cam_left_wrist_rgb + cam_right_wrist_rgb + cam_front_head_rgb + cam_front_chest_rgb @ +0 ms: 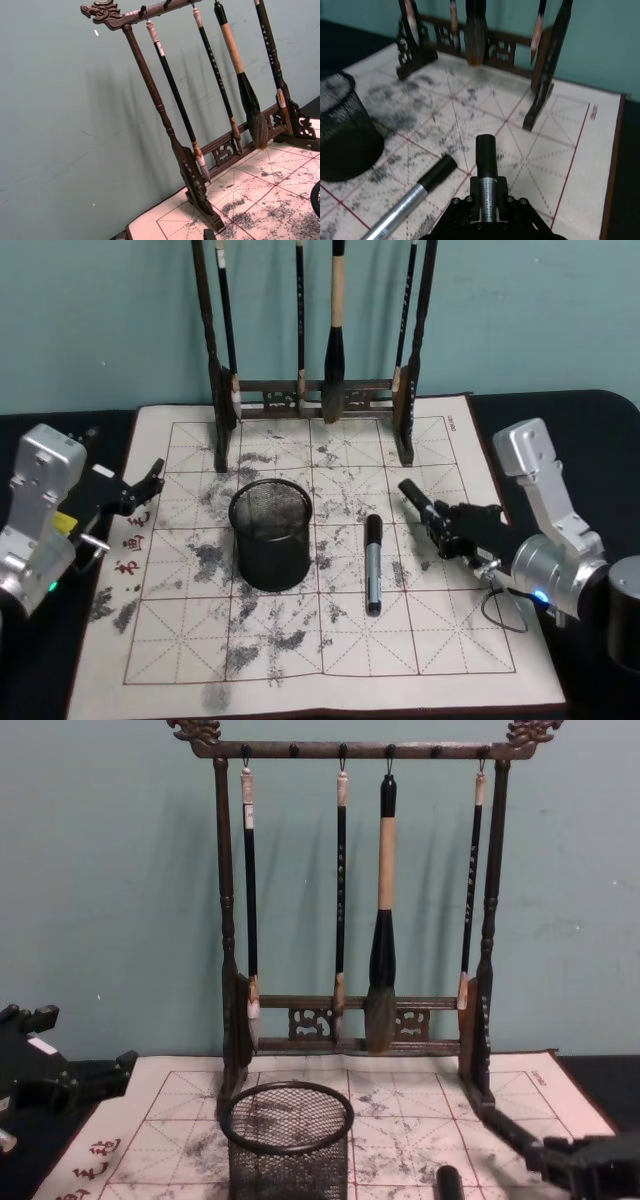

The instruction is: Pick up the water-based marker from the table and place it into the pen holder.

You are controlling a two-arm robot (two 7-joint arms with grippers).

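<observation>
The head view is showing the whole marker (373, 565) lying on the mat (460, 640) right of centre, between the pen holder (270, 535) and the right gripper (410, 490). The chest view is cutting it off to just its cap. I cannot tell whether that gripper is spread. The left gripper (152, 480) is hovering, spread, at the mat's left edge.

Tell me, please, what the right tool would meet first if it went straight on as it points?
Most likely the brush rack, at its lower rail: the right tool points low across the mat toward it, clear of the marker. Depth is uncertain.
</observation>
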